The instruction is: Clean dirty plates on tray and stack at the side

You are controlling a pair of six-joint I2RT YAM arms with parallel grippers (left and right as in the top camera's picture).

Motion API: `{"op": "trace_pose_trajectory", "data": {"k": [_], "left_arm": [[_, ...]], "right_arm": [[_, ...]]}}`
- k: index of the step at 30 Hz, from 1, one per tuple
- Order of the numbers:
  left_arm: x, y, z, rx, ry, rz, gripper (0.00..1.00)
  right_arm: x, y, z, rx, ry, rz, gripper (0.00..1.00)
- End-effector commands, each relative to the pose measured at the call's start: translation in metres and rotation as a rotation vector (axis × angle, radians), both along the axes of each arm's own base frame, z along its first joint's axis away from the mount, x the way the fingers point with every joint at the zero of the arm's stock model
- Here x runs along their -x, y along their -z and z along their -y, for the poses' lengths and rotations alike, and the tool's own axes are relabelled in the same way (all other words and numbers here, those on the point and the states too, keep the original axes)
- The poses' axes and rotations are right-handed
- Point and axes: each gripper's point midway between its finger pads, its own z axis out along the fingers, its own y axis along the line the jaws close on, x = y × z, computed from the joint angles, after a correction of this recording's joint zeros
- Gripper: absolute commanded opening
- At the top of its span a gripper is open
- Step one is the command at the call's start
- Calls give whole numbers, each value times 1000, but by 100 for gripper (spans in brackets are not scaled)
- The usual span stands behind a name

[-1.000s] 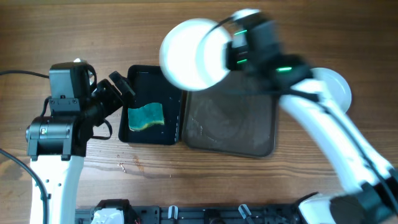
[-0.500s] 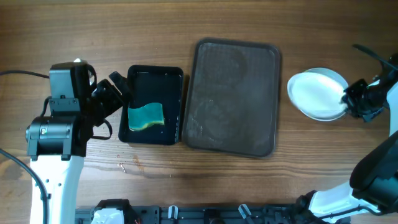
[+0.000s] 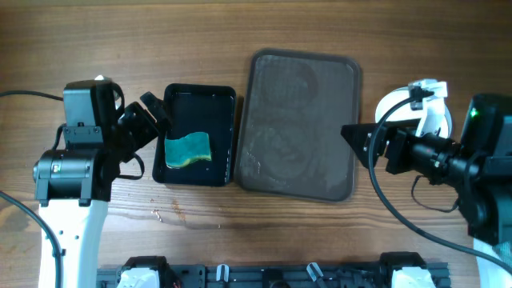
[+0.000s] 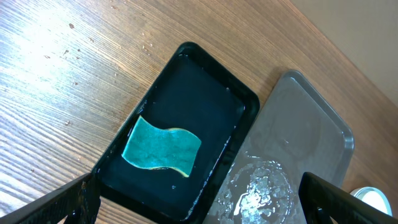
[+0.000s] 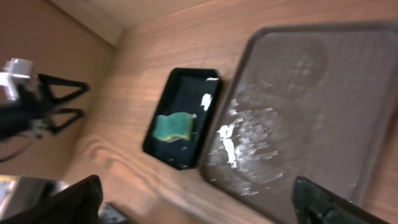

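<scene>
The dark brown tray (image 3: 300, 124) lies mid-table, wet and with no plate on it; it also shows in the wrist views (image 4: 298, 137) (image 5: 311, 106). White plates (image 3: 390, 110) sit on the wood to the right of the tray, mostly covered by my right arm; I cannot count them. A sliver of plate (image 4: 373, 198) shows in the left wrist view. My right gripper (image 3: 360, 142) (image 5: 199, 208) points left over the tray's right edge, open and holding nothing. Beside the black tray, my left gripper (image 3: 150, 134) (image 4: 199, 211) is open and holds nothing.
A small glossy black tray (image 3: 228, 136) (image 4: 249, 99) (image 5: 163, 112) holding a teal and yellow sponge (image 3: 187, 150) (image 4: 161, 144) (image 5: 171, 127) lies left of the brown tray. A cable (image 3: 24, 94) runs across the far left of the table.
My right arm carried a white plate from above the tray to the right side, let it go there and opened. It now points left over the plates. The left arm stayed still.
</scene>
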Motion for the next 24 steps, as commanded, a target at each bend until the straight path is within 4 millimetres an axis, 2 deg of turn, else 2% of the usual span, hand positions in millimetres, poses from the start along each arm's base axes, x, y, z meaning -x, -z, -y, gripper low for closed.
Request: {"op": "trace_pose_trajectory", "data": {"k": [1, 2, 4, 5, 8, 9, 11, 14, 18, 21, 24], "left_arm": [[-1, -7, 0, 4, 3, 20, 100], [-1, -7, 0, 4, 3, 20, 100], [-1, -7, 0, 4, 3, 21, 100], [-1, -7, 0, 4, 3, 20, 100], [-1, -7, 0, 4, 3, 20, 100], [-1, -7, 0, 4, 3, 20, 100], [-1, -7, 0, 4, 3, 21, 100], [-1, -7, 0, 3, 3, 20, 100], [-1, -7, 0, 4, 3, 20, 100], [-1, -7, 0, 4, 3, 20, 100], [-1, -7, 0, 3, 3, 21, 100]], "right_arm": [[5, 1, 0, -85, 100, -112, 100], [4, 0, 1, -12, 42, -34, 100], [-3, -1, 13, 128, 46, 80, 100], [-6, -4, 23, 184, 91, 122, 100], [-13, -33, 66, 314, 341, 384, 100], [-10, -32, 78, 334, 413, 450, 100], [-4, -13, 94, 357, 511, 520, 100], [2, 51, 98, 312, 557, 574, 100], [0, 118, 98, 130, 641, 556, 100], [-6, 149, 97, 10, 688, 564, 100], [-13, 147, 99, -44, 707, 642, 100]]}}
